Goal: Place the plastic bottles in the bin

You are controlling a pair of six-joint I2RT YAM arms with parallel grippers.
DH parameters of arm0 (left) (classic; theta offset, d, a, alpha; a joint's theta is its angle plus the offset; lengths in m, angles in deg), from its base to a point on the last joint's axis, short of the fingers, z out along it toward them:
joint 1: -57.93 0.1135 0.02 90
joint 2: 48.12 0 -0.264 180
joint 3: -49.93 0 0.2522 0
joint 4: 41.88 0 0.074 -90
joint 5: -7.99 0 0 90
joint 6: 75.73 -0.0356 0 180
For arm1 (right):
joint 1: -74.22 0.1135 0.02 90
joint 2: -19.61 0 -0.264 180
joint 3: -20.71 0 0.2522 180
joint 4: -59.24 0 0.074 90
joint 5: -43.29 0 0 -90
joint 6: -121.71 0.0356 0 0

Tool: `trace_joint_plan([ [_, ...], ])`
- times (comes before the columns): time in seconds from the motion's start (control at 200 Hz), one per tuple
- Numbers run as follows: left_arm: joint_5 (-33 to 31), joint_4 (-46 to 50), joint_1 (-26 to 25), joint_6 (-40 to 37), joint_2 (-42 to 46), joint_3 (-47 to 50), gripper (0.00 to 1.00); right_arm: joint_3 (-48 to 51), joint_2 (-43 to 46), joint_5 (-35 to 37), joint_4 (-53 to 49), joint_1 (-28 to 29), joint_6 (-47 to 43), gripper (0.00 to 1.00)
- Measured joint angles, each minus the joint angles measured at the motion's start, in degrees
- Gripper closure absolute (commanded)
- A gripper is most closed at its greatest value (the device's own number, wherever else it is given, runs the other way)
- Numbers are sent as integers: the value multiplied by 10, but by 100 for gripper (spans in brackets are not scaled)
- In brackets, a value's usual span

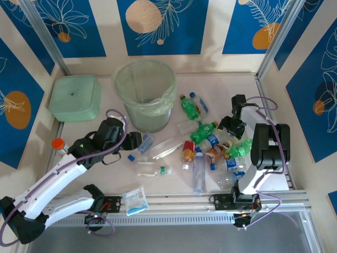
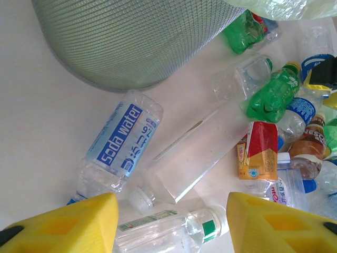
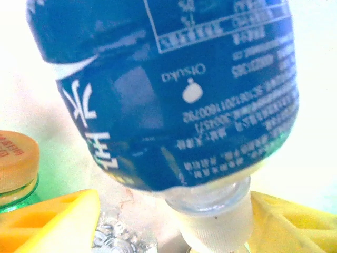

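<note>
Left end effector (image 2: 172,204) hovering wide open, near left, above a clear bottle with a green neck band lying on the desk (image 1: 168,191); soda water bottle (image 2: 118,139) lying just beyond it. Right end effector (image 3: 175,196) straddling the neck of a blue-labelled bottle (image 3: 174,95), jaws apart; cannot tell if gripping. Other plastic bottles (image 1: 210,141) lying heaped right of centre. Bin (image 1: 142,118) standing upright farther back, left of centre, its wall just behind the soda water bottle.

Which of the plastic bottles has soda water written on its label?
The crushed clear plastic bottle with the pale-blue label, lying on its side right beside the round pale-green bin.
</note>
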Motion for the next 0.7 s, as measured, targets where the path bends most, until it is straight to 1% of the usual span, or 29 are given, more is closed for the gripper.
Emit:
trace_joint_plan([
  [0.26, 0, -1, 0, 0, 0, 3, 46, 10, 4, 10, 6, 0, 4, 46],
  [0.45, 0, -2, 0, 0, 0, 6, 47, 17, 4, 11, 12, 0, 5, 63],
  [0.54, 0, -2, 0, 0, 0, 6, 47, 19, 4, 11, 14, 0, 6, 66],
  [0.63, 0, -2, 0, 0, 0, 7, 47, 19, 4, 11, 16, 0, 5, 73],
  [0.7, 0, -4, 0, 0, 0, 8, 48, 19, 6, 11, 17, 1, 7, 82],
])
